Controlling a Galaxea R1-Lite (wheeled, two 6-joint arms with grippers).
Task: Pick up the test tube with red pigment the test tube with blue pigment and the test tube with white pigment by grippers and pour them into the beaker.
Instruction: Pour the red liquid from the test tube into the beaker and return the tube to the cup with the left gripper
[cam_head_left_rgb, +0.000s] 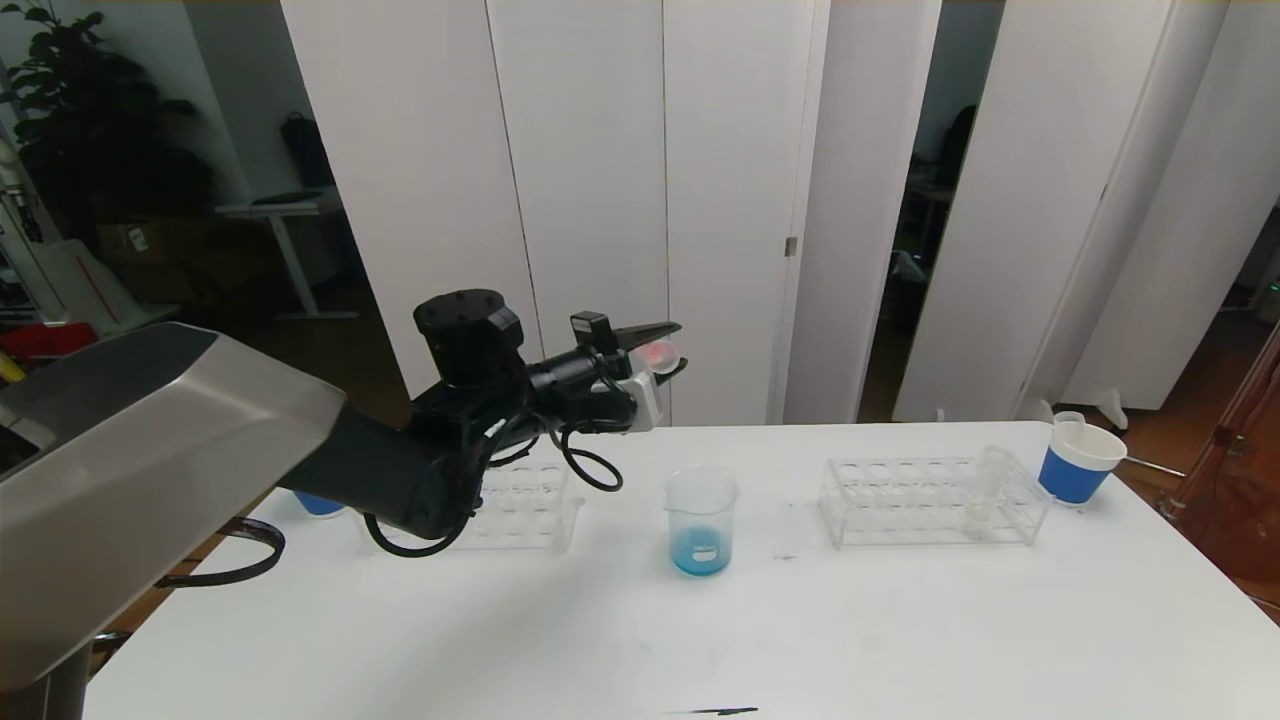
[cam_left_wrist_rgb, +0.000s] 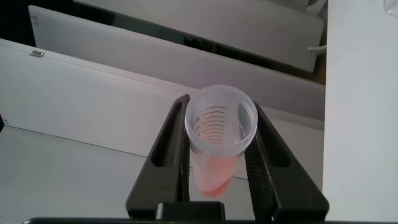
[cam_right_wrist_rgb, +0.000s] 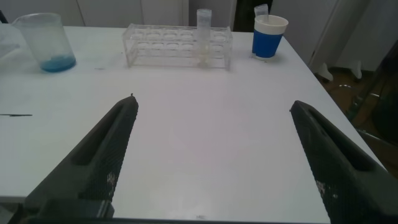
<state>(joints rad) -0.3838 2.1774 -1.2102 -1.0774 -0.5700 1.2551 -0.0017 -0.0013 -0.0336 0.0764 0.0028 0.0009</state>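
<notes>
My left gripper (cam_head_left_rgb: 660, 355) is raised well above the table, up and to the left of the beaker (cam_head_left_rgb: 701, 520), and is shut on the test tube with red pigment (cam_head_left_rgb: 661, 352). In the left wrist view the tube (cam_left_wrist_rgb: 219, 134) lies tilted between the black fingers (cam_left_wrist_rgb: 168, 149), open mouth toward the camera, red liquid at its bottom. The beaker (cam_right_wrist_rgb: 46, 43) holds blue liquid. The test tube with white pigment (cam_head_left_rgb: 985, 490) stands in the right rack (cam_head_left_rgb: 930, 500). The test tube with blue pigment is out of view. My right gripper (cam_right_wrist_rgb: 212, 102) hangs open over bare table.
A second clear rack (cam_head_left_rgb: 525, 505) sits behind my left arm. A blue-banded paper cup (cam_head_left_rgb: 1078, 462) stands at the far right corner with a clear tube in it; another cup (cam_head_left_rgb: 318, 503) peeks out at the far left. White panels rise behind the table.
</notes>
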